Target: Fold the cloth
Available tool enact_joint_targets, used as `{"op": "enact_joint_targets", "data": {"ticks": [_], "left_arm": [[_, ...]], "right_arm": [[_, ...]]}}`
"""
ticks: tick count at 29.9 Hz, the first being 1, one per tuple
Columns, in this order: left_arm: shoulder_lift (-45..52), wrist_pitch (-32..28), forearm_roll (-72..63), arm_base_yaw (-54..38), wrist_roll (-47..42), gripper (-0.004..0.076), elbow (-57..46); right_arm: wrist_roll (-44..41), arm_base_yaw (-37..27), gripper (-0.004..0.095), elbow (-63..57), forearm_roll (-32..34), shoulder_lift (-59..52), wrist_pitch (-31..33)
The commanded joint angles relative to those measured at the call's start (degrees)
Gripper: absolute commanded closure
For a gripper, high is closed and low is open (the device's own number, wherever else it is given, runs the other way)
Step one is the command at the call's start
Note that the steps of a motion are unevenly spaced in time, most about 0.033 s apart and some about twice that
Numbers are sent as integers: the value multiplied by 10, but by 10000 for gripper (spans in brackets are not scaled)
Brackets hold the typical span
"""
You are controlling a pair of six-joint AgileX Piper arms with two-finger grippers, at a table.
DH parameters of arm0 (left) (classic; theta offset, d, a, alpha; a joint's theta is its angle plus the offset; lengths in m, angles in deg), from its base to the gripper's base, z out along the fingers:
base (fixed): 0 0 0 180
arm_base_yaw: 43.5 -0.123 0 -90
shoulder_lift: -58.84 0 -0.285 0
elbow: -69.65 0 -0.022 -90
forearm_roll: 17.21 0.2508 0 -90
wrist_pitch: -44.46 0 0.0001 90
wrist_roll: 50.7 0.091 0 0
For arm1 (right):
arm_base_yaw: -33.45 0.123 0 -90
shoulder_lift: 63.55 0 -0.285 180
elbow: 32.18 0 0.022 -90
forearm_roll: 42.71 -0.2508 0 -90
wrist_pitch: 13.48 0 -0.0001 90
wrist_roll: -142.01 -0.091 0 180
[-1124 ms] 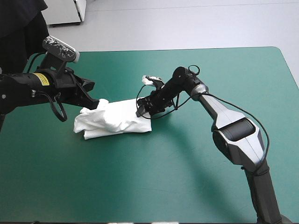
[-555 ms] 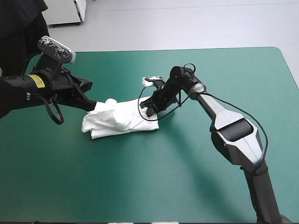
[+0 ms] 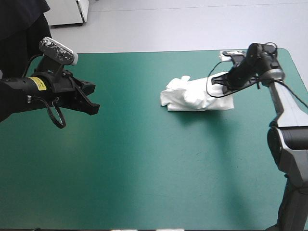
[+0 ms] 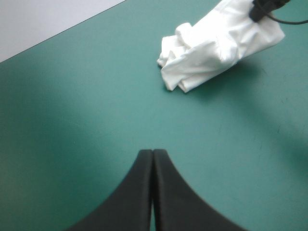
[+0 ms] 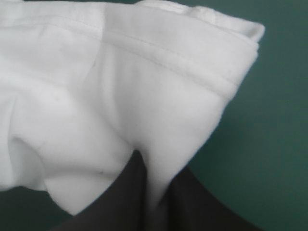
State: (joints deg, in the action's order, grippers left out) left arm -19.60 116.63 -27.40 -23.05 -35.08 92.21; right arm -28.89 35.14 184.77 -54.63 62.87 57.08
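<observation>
Pinching the T-shirt (image 5: 120,86) with my right gripper (image 5: 144,166), I have the black fingers all but closed, with a fold of white cloth drawn down between them. Close ahead of the fingers a stitched hem (image 5: 183,57) runs across the fabric in a double line of thread, and I find no print, tag or brand on the cloth that shows.

From the high view, the T-shirt (image 3: 192,95) is a rumpled white bundle on the teal-green cover (image 3: 144,168), in the table's far right part, near the far edge. My right gripper (image 3: 216,83) grips its end nearest the table's right edge. That end seems raised a little off the cover, though I cannot be sure from this angle.

My left gripper (image 3: 95,108) hangs over the left side of the table, well apart from the bundle and pointing toward it. In its own view the left gripper (image 4: 152,153) is closed on nothing, its two fingers meeting in one pointed arch, with the T-shirt (image 4: 216,45) far ahead of the tips.

A yellow label (image 3: 37,82) sits on my left arm; its dark writing is too small to read
</observation>
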Motion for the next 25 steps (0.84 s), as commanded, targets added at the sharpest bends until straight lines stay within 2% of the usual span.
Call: {"op": "enact_joint_targets", "data": {"ticks": [1, 5, 13, 25], "left_arm": [[13, 13, -12, 0, 0, 745, 13], [13, 13, -12, 0, 0, 745, 13], [13, 13, -12, 0, 0, 745, 13], [18, 13, -39, 1, 13, 746, 13]], "right_arm": [[7, -59, 909, -63, 21, -78, 10], [7, -114, 909, -149, 51, -121, 10], [7, -196, 909, -232, 73, -189, 7], [9, -247, 909, -315, 116, -223, -16]]}}
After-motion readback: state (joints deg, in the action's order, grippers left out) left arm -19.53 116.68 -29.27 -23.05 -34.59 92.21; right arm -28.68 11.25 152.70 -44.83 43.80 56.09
